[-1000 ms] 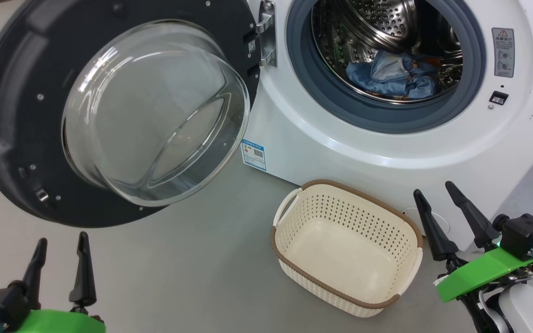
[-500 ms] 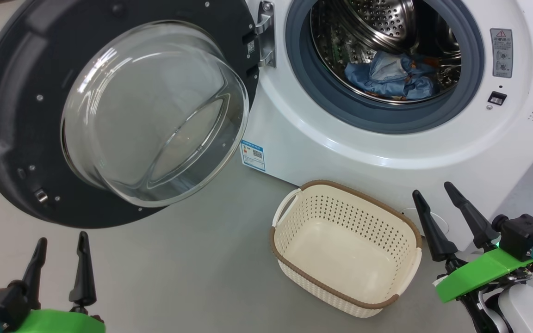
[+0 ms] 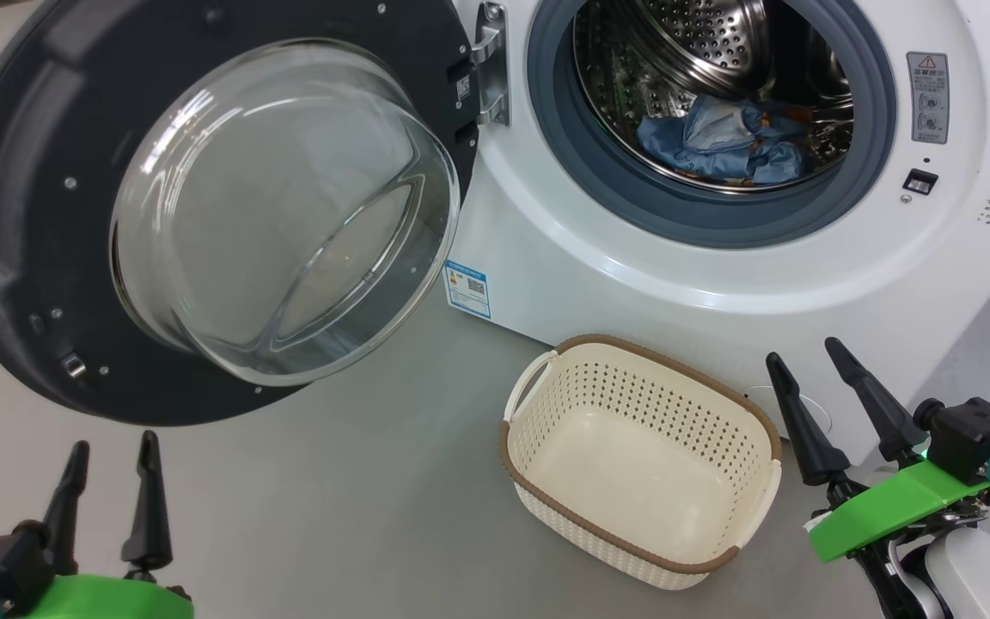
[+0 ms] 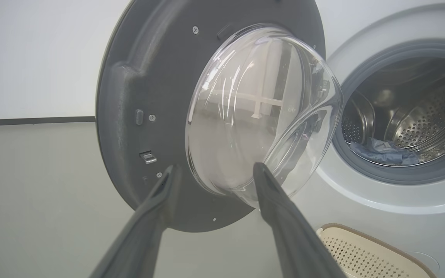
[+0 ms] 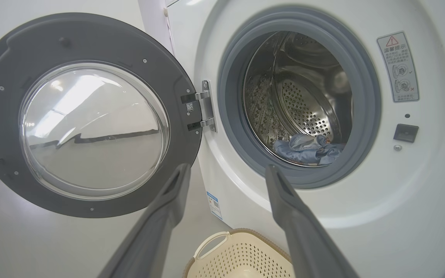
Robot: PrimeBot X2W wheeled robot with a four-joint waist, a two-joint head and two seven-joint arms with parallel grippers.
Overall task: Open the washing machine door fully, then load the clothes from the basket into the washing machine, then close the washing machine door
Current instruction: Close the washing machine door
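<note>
1. The washing machine point(image 3: 632, 284): a white front-loader at the upper right of the head view. Its round opening is uncovered, ringed by a grey gasket point(image 3: 564, 146), with the perforated steel drum point(image 3: 701, 43) behind.
2. The washing machine door point(image 3: 22, 215): swung out to the left on its metal hinge point(image 3: 491, 64), with the inner face and the bulging glass bowl turned toward the camera. It hangs above the grey floor point(image 3: 357, 481).
3. The clothes point(image 3: 718, 142): a light-blue bundle at the bottom of the drum, behind the gasket's lower lip.
4. The basket point(image 3: 632, 348): on the floor just before the machine's base, below the opening and between the two grippers, nearer the right one. Its bare cream bottom shows.
5. The left gripper point(image 3: 113, 443): at the lower left, fingers spread wide and pointing up toward the door's lower edge, apart from it. In the left wrist view, the glass bowl appears between them.
6. The right gripper point(image 3: 803, 349): at the lower right, fingers spread wide, just beside the basket's right end and before the machine's lower panel.
7. Surroundings: a blue label sticker point(image 3: 469, 290) near the panel's lower left, and a warning label point(image 3: 927, 84) and a dark latch socket point(image 3: 920, 181) to the right of the opening.
</note>
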